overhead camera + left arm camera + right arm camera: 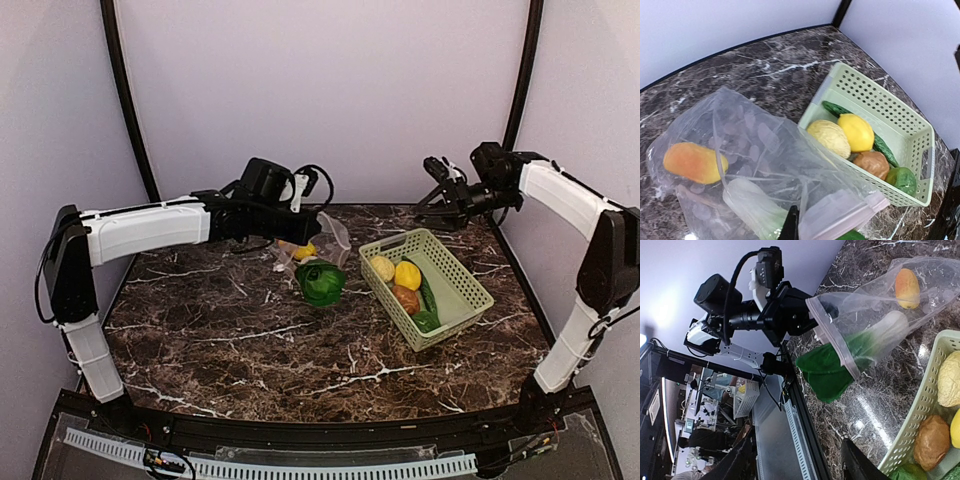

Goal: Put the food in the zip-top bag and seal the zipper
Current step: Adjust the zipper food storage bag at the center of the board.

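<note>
Here's where things stand. The left gripper (pixel 318 226) is pinched tight on the mouth edge of the bag (pixel 765 145), holding that edge up off the table (pixel 250 340) with the opening turned toward the front edge of the table. The rest of the bag sags down onto the marble just beside the basket.

Two pieces have gone in so far. The orange piece (pixel 694 162) sits deep at the closed end. The bok choy (pixel 855 350) is only partway there: its white stem is inside, while the green leaves spill out past the mouth onto the table. I'd say it needs a push before anything can close.

The right gripper (pixel 428 190) hangs in the air over the far right corner, well apart from the bag, jaws spread and nothing between them.

In the basket I count a bright lemon (pixel 855 132), a paler lemon (pixel 829 138), the potato (pixel 871 164), the green pepper (pixel 901 179) and a long dark green piece (pixel 885 147) lying under them. All of that is left to move.

The zipper (pixel 845 212), that pinkish strip along the mouth, is plainly unsealed. By my reckoning we're under halfway: most of the food is waiting, the leaves need tucking, and the seal comes last.
</note>
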Tool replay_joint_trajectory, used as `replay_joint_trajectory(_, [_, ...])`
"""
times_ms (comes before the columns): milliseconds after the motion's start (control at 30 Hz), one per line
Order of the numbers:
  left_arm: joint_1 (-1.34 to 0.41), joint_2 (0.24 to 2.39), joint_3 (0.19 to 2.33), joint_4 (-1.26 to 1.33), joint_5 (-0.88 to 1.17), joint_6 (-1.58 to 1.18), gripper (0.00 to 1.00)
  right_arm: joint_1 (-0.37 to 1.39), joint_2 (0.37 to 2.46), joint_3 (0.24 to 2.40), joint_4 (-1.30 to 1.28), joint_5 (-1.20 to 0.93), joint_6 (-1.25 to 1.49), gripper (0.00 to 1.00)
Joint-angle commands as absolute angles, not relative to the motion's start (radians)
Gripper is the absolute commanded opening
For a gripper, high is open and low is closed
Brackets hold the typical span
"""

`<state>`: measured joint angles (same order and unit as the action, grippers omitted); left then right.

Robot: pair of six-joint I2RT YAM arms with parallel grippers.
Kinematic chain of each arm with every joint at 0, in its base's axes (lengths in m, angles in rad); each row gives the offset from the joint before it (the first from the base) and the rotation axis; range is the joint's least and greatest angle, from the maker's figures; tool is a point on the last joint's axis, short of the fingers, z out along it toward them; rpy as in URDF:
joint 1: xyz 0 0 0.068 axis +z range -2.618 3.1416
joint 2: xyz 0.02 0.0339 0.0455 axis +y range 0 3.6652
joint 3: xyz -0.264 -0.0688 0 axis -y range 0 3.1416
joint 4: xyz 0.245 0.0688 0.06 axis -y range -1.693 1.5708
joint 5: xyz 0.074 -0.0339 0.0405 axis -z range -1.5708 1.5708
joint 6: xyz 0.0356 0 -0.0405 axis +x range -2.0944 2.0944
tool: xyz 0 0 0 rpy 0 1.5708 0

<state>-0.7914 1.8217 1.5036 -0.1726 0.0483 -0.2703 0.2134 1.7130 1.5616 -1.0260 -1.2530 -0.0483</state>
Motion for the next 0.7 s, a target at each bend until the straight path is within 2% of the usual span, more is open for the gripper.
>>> replay_joint_trajectory(0, [-0.729, 1.672, 1.520, -0.211, 0.055, -0.282, 0.01, 0.192, 1.664, 1.584, -1.085, -1.172, -0.139, 0.58])
replay_joint_trajectory(233, [-0.705, 1.625, 1.772, -0.450, 0.025, -0.246, 0.01, 0.189, 1.658, 1.626, -1.115, -1.162, -0.187, 0.58])
replay_joint_trajectory(467, [-0.706, 1.659, 1.620, -0.454, 0.142, -0.438, 0.01, 0.222, 1.675, 1.630, -1.086, -1.086, -0.194, 0.54])
replay_joint_trajectory(667, [-0.717, 1.672, 1.605, -0.326, 0.225, -0.527, 0.01, 0.284, 1.700, 1.650, -1.099, -1.056, -0.220, 0.50])
